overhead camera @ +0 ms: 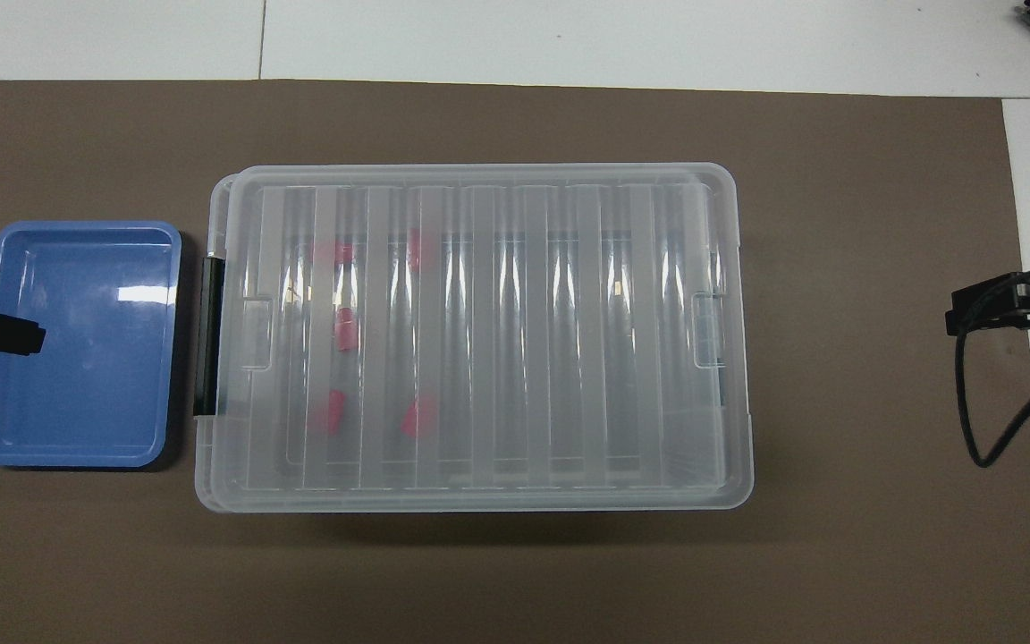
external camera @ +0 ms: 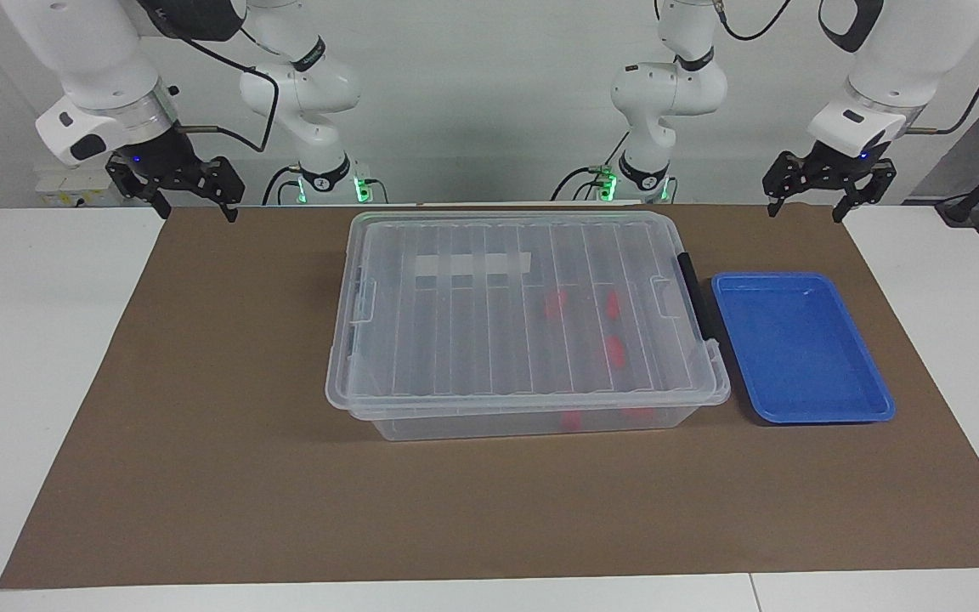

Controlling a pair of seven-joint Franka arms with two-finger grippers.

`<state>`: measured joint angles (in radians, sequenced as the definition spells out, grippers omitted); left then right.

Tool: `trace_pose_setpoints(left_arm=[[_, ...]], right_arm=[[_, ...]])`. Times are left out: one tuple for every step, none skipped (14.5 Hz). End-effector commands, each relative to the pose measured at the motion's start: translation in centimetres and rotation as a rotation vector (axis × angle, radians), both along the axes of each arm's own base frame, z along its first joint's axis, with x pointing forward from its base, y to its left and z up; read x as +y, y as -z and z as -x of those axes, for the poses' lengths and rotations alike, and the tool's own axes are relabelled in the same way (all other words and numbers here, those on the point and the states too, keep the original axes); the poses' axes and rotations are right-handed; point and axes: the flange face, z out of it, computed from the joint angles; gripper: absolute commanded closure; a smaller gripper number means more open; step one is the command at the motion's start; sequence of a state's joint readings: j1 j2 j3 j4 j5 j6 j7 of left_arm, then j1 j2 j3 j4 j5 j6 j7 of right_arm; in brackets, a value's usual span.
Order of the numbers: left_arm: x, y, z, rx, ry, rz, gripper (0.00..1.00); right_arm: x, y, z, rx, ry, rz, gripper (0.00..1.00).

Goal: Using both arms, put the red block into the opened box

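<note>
Under closed ribbed lid of clear plastic box (external camera: 523, 323): small red plastic blocks (external camera: 615, 350) | left hand (external camera: 829, 197), right hand (external camera: 188, 191) raised, fingers apart, empty | risk: lid blocks placing.

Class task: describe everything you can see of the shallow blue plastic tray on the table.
The shallow blue plastic tray is a glossy rectangle with rounded corners and a raised rim. It holds nothing. It lies flat on the brown mat, close beside the clear lidded storage box's black-handled end, toward the left arm's end of the table.
</note>
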<state>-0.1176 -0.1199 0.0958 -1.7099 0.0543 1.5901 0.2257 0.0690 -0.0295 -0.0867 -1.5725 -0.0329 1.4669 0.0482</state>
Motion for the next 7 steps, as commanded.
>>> trace_pose_setpoints(left_arm=[[0.15,0.17,0.43,0.002,-0.011,-0.009,0.0],[0.23,0.17,0.43,0.002,-0.012,-0.009,0.0],[0.15,0.17,0.43,0.002,-0.011,-0.009,0.0],[0.15,0.16,0.41,0.001,-0.009,-0.009,0.0],[0.15,0.17,0.43,0.002,-0.011,-0.009,0.0],[0.15,0.16,0.41,0.001,-0.009,-0.009,0.0],[0.15,0.17,0.43,0.002,-0.011,-0.009,0.0]], right_arm=[[0.13,-0.08,-0.25,-0.008,-0.018,0.0,0.0],[0.21,-0.05,-0.2,-0.004,-0.018,0.0,0.0],[0.45,-0.12,-0.14,-0.004,-0.018,0.0,0.0],[0.56,-0.06,-0.15,-0.004,-0.018,-0.001,0.0],[0.61,-0.13,-0.16,-0.005,-0.019,-0.005,0.0],[0.62,-0.14,-0.11,-0.005,-0.019,-0.007,0.0],[0.62,-0.13,-0.09,-0.004,-0.02,-0.007,0.0]])
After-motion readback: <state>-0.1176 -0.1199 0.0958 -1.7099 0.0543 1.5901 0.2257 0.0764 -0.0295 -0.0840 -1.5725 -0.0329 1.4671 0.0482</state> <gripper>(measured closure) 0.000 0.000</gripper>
